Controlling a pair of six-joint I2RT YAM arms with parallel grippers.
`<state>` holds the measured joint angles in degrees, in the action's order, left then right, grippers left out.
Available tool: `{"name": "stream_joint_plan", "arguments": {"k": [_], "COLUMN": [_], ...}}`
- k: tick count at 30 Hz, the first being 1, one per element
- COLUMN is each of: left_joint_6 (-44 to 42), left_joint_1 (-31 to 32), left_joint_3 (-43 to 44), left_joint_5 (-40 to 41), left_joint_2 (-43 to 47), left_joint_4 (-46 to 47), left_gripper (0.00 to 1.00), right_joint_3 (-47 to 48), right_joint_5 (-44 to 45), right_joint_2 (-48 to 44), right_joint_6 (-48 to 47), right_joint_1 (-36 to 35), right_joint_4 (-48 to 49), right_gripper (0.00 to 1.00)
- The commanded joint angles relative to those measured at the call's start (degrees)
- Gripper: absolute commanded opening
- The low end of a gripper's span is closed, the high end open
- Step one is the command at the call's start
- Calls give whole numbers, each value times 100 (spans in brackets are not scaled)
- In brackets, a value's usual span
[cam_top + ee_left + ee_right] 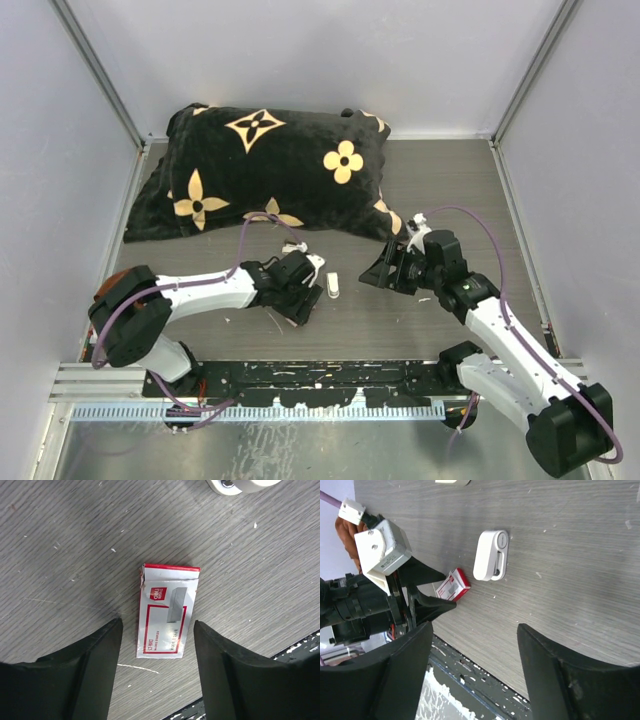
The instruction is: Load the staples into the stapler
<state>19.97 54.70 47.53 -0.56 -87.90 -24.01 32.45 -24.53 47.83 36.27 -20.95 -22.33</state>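
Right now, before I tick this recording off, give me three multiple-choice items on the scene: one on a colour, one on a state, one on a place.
1. The stapler is:
A. black
B. white
C. blue

2. The right gripper is:
A. shut on the stapler
B. shut, empty
C. open, holding nothing

3. The staple box lies:
A. flat on the table, between the open fingers of the left gripper
B. on top of the stapler
C. in the right gripper

Answers:
1 B: the right wrist view shows its white casing.
2 C: its fingers stand apart with nothing gripped between them.
3 A: the left wrist view shows it lying flat, with a gap to each finger.
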Motion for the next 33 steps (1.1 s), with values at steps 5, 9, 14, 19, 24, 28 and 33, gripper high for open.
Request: {"name": "stream_joint_plan", "arguments": {"k": [5,9,14,19,24,28,33], "left_joint_6": [249,115,-65,-210,-361,-428,-484], "left_joint_1": [136,289,462,573,686,887,1116], "left_joint_3": [-506,-630,-823,-1072,-1114,-1122,-1136], "left_joint_5": [158,154,95,-34,-140,-113,-71], "left_joint_2": [332,354,505,774,826,856,875], "left_joint_4": [475,622,915,1181,1189,1181,1192], "left_gripper": [48,38,32,31,31,31,31], "right_joint_3": [320,324,318,306,250,51,-221], "right_joint_5": [667,891,1176,1412,1548,1601,1723], "right_joint_2": [411,826,1207,1551,1910,2099,2174], "right_joint_6": [288,532,706,708,715,863,925], "right_joint_1": [-1262,-1736,-2125,-2388,-2639,-2759,-2783], "right_joint_4": [476,855,1165,1295,1549,1912,2187], "right_gripper": [62,56,54,52,49,44,39]}}
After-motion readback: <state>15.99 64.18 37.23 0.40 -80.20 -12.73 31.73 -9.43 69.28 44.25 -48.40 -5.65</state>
